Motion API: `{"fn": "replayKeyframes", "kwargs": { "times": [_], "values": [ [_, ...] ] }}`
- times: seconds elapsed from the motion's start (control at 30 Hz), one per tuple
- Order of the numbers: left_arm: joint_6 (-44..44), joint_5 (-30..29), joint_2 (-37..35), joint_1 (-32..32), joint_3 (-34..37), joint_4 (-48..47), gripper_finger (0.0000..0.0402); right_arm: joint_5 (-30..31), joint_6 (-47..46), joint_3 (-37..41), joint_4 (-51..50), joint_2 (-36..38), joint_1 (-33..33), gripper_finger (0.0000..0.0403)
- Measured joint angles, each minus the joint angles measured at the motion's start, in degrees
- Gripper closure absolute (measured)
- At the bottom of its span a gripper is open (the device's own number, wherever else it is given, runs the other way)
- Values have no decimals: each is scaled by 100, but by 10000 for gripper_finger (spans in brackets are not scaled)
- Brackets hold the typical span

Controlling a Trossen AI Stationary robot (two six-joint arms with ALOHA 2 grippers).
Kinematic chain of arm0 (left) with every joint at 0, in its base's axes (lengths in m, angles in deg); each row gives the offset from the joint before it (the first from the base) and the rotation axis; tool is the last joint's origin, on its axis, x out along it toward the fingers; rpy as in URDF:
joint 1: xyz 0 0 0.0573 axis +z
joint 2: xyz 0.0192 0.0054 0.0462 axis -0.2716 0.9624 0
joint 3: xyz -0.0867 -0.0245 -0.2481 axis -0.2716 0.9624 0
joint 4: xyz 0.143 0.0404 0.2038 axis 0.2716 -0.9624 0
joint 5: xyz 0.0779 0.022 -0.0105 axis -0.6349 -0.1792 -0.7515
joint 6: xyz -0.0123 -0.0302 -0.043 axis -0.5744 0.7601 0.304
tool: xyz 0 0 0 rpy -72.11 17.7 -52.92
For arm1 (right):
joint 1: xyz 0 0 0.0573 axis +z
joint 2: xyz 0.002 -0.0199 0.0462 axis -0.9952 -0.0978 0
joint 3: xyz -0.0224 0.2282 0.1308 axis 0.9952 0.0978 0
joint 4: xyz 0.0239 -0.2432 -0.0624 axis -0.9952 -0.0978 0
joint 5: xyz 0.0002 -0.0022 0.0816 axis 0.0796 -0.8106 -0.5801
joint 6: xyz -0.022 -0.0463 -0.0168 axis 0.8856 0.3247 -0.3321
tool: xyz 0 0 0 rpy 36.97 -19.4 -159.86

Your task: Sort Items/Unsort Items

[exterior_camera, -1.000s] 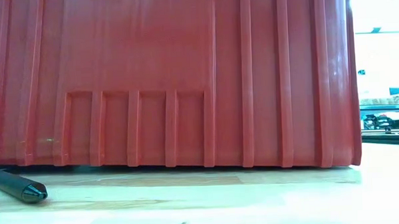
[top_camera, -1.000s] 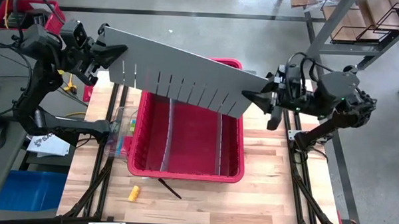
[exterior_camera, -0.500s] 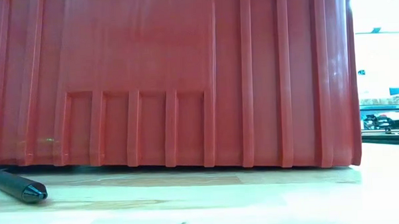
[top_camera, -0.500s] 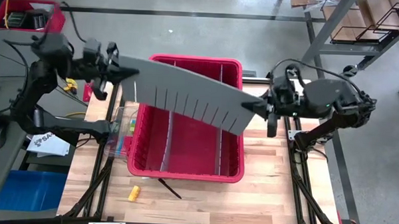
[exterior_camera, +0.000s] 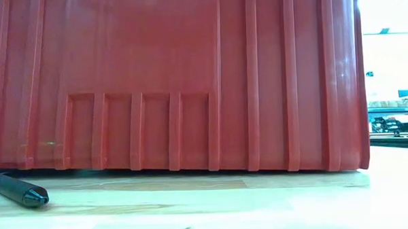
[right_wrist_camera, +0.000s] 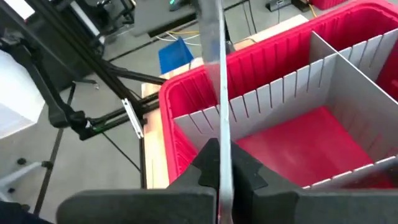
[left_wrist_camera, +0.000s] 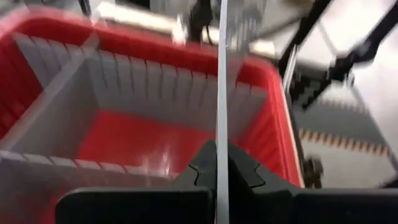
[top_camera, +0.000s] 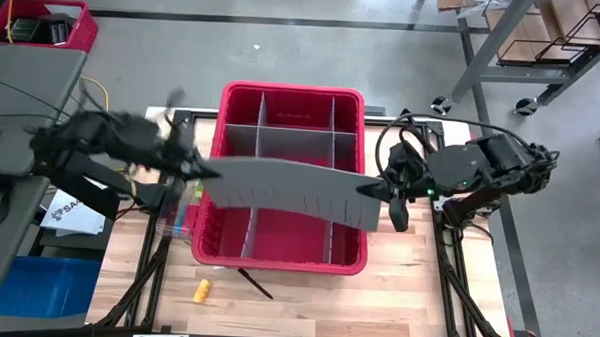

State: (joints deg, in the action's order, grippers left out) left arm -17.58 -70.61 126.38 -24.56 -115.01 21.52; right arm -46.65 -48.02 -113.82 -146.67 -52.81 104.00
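now mid-step lowering grey slotted divider (top_camera: 289, 188) over red bin (top_camera: 282, 256), left gripper (top_camera: 202, 170) and right gripper (top_camera: 371, 189) clamped on its ends; next needs slots aligned; yellow block (top_camera: 203, 290) and dark stick (top_camera: 256, 283) on table.

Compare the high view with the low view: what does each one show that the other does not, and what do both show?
Only the high view shows the left gripper and right gripper, each shut on one end of a long grey slotted divider over the bin, the grey dividers already inside, and a yellow block on the table. Only the low view shows the bin's ribbed outer wall up close. Both show the red bin and a dark pen in front.
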Motion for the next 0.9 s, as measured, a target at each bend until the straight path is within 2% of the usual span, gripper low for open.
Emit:
{"fn": "replayKeyframes", "kwargs": {
  "times": [0.2,0.37,0.57,0.73,0.9],
  "values": [
    [430,-951,-1,-1091,812,230,401,62,-1,-2,301,-10,-6,402],
    [93,-1516,-174,-1287,826,44,401,162,17,-11,439,-238,-6,403],
    [88,-1477,-435,-1287,826,-706,401,-33,-6,-1,378,-668,122,403],
    [-105,-1481,-498,-1287,817,-775,402,-20,-209,6,369,-686,229,403],
    [-214,-1022,-496,-1287,815,-798,402,-28,-335,5,373,-699,300,403]
  ]
}}
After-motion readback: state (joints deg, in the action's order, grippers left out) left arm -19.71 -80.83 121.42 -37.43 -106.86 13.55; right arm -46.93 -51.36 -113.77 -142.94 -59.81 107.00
